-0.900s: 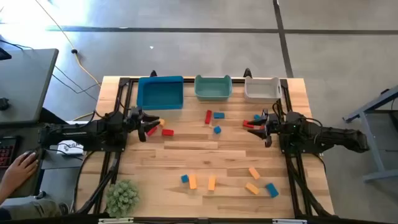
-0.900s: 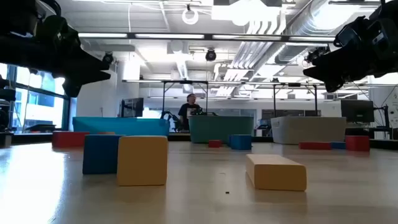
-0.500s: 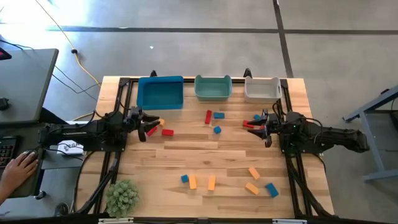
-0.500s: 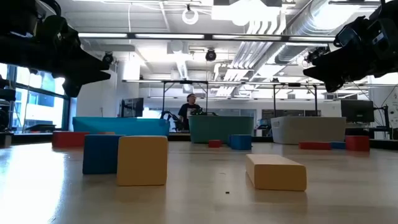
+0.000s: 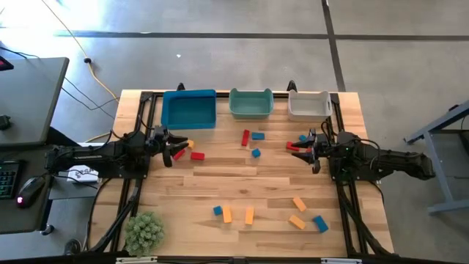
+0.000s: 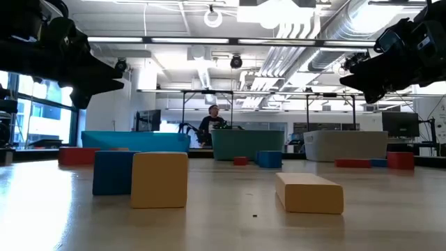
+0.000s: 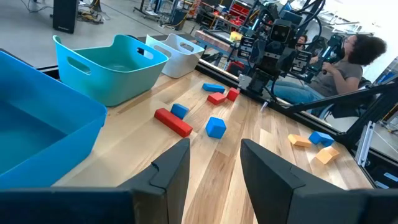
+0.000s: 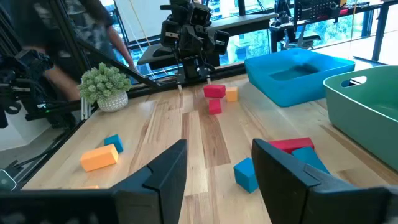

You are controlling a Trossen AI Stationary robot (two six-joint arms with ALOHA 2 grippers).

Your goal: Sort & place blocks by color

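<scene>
both claws hover open over wooden table [image 5: 220,183] strewn with blocks [image 5: 249,214].

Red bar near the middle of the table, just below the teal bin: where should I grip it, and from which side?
Grip the red bar across its narrow width at mid-length, coming straight down. It lies flat, long axis toward the bins; a blue cube sits close on one side.

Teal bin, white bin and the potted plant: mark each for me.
teal bin [image 5: 250,103], high view, on its inner floor.
white bin [image 5: 308,106], high view, on its inner floor.
potted plant [image 5: 144,232], high view, middle of its foliage.
</scene>
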